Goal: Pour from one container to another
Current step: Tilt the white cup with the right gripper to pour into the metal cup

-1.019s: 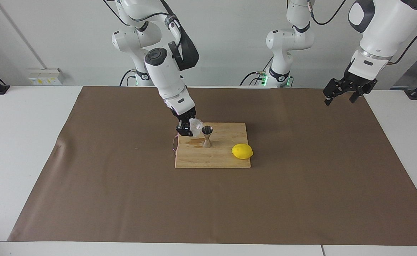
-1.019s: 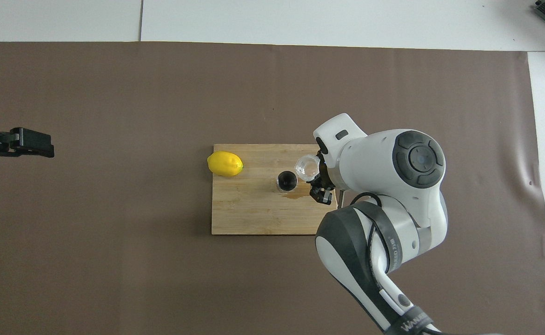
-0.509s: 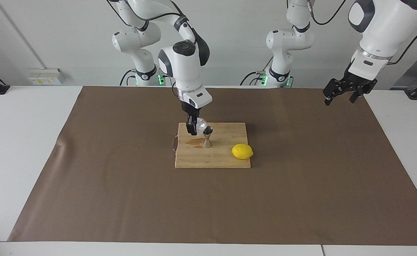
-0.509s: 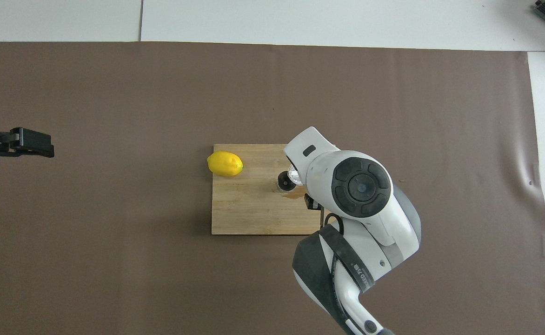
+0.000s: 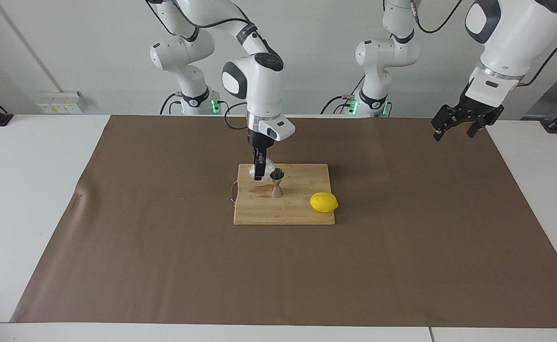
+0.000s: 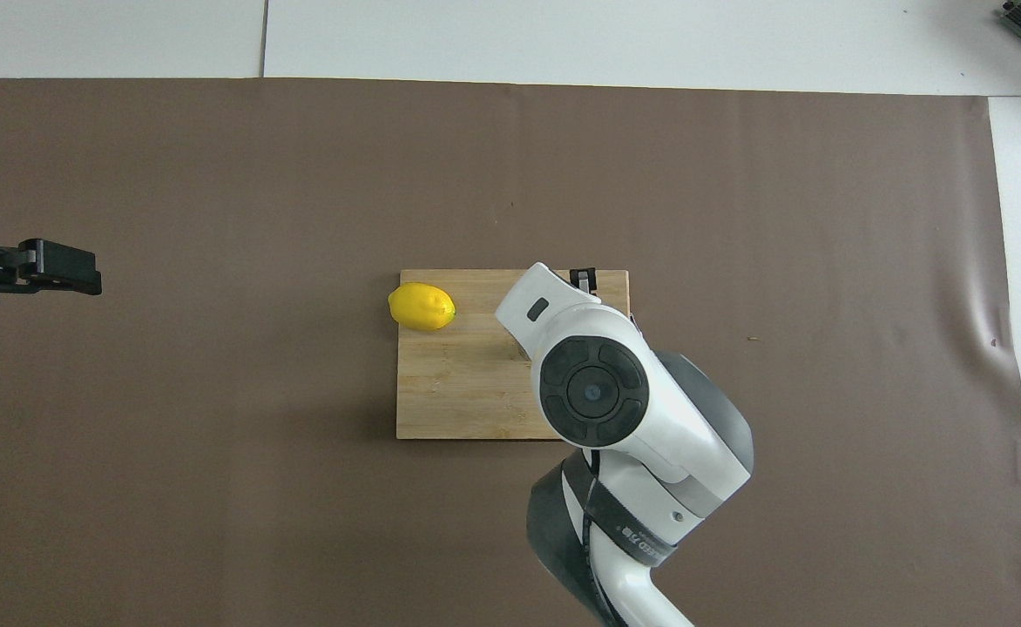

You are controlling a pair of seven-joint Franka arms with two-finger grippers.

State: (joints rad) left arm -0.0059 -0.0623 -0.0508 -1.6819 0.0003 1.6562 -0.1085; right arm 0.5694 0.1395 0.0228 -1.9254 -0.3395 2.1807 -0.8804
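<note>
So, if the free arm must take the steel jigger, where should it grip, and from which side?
Probably at the narrow waist of the jigger, where the two cones meet and keep it from slipping. It stands upright on the cutting board, so come level from the lemon side; the right pincer with the glass cup blocks the other.

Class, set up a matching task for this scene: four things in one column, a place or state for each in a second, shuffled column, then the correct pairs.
Things
1. knobbly clear glass cup
2. hourglass-shaped steel jigger
3. yellow lemon
4. left gripper

Places or states
A. open, waiting over the brown mat
B. upright on the wooden cutting board
C. held by the right gripper, beside the jigger
D. lying at the board's corner

Pairs: 1-C, 2-B, 3-D, 4-A
</note>
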